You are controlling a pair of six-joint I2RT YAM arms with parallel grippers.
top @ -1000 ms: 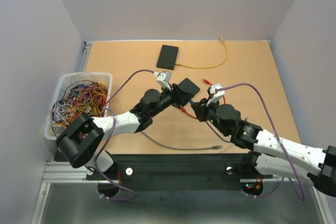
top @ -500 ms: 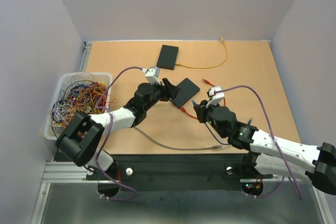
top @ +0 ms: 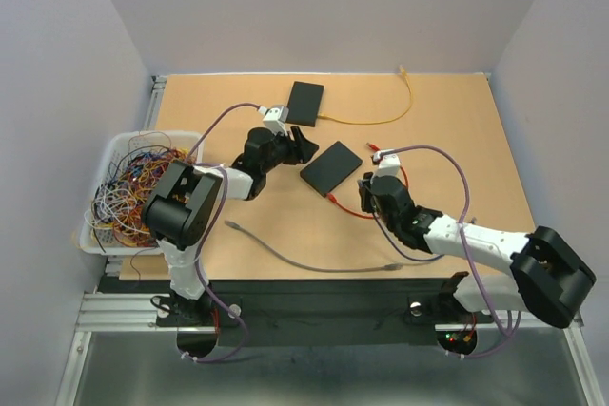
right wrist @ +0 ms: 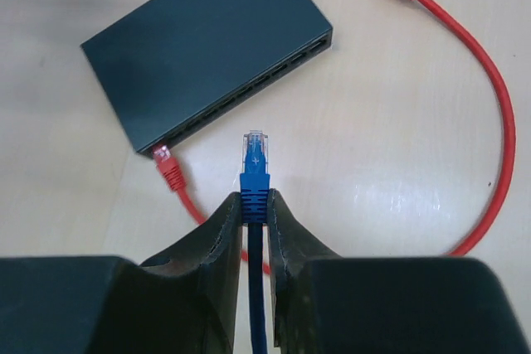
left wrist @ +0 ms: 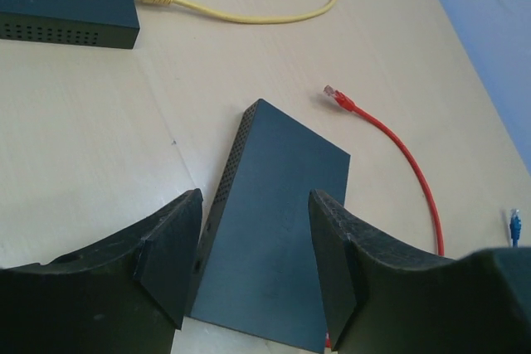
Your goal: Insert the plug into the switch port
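A dark switch (top: pixel 331 166) lies flat on the table; in the right wrist view its port row (right wrist: pixel 249 80) faces my right gripper. My right gripper (top: pixel 367 193) (right wrist: pixel 255 201) is shut on a blue plug (right wrist: pixel 255 162), which points at the port row a short way in front of it. My left gripper (top: pixel 301 146) (left wrist: pixel 255 209) is open and empty just behind the switch (left wrist: pixel 282 221), its fingers apart from it. A red cable (right wrist: pixel 489 122) has one plug (right wrist: pixel 168 168) at the switch's front corner.
A second dark switch (top: pixel 304 103) with a yellow cable (top: pixel 381 121) lies at the back. A white bin (top: pixel 114 145) of tangled wires stands at the left edge. A grey cable (top: pixel 304 261) lies near the front. The red cable's free plug (left wrist: pixel 338 99) lies beside the switch.
My left gripper has let go of the switch and drawn back left, open. The switch now lies flat. My right gripper has stayed shut on the blue plug, shifting slightly.
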